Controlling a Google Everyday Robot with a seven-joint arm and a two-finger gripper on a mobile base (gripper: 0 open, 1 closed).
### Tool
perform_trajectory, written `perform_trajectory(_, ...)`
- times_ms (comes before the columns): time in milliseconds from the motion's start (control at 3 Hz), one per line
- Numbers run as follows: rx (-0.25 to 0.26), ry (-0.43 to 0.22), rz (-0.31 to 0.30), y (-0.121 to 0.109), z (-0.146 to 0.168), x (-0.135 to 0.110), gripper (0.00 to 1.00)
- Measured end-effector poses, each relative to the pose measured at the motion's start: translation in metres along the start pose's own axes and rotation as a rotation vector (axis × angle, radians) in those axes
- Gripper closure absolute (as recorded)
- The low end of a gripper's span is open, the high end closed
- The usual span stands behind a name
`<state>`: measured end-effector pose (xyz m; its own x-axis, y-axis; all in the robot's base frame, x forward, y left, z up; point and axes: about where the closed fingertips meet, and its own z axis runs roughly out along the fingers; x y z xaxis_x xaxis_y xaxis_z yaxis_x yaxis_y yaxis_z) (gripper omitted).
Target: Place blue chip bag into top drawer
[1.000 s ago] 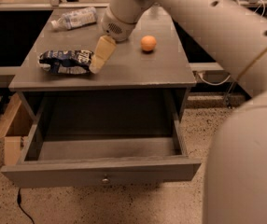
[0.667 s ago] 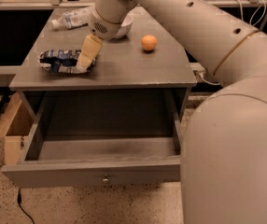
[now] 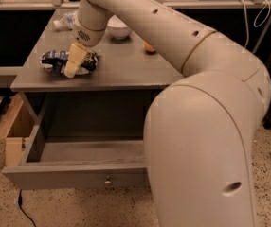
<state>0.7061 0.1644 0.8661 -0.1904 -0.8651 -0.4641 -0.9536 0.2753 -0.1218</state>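
Blue chip bag point(image 3: 51, 60): on the grey table top point(image 3: 126, 74), near the left front corner. Lies flat and crumpled, long side across the view. Dark blue foil with white patches. Not in the drawer.

Gripper point(image 3: 71, 67): directly over the middle of the bag, pointing down toward 6 o'clock, cream-coloured end at or on the foil. Covers the bag's centre, with the bag's ends showing at 9 and 3 o'clock. Degree of opening: cannot tell. Hold on the bag: cannot tell.

Arm point(image 3: 206, 103): fills the right half of the view. Extends from 5 o'clock up toward 11 o'clock, ending at the wrist above the bag.

Positions from the bag:
- 12 o'clock: clear plastic bottle point(image 3: 64, 21), on its side at the far left of the table top, well apart from the bag.
- 2 o'clock: white bowl point(image 3: 119, 31), upright, partly behind the wrist.
- Between 2 and 3 o'clock: orange point(image 3: 148, 47), mostly hidden behind the arm.
- 6 o'clock, under the table top: top drawer point(image 3: 69, 178), pulled out. Small round metal knob point(image 3: 108, 181) on the flat grey front. Right end hidden behind the arm.
- 7 o'clock: open cardboard box point(image 3: 12, 126) on the floor, just beside the drawer's left side.

Lower left of the view: black cable point(image 3: 24, 209) on the speckled floor point(image 3: 78, 209).
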Motion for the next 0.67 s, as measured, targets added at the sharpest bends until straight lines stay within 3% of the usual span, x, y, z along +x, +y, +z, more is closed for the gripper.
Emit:
perform_trajectory(333,0.005,0.013,0.020,-0.0026,0.0163,0.0000,0.15)
perform_trajectory(667,-0.014,-0.033,0.053,-0.0025,0.0239,0.0066,0.46)
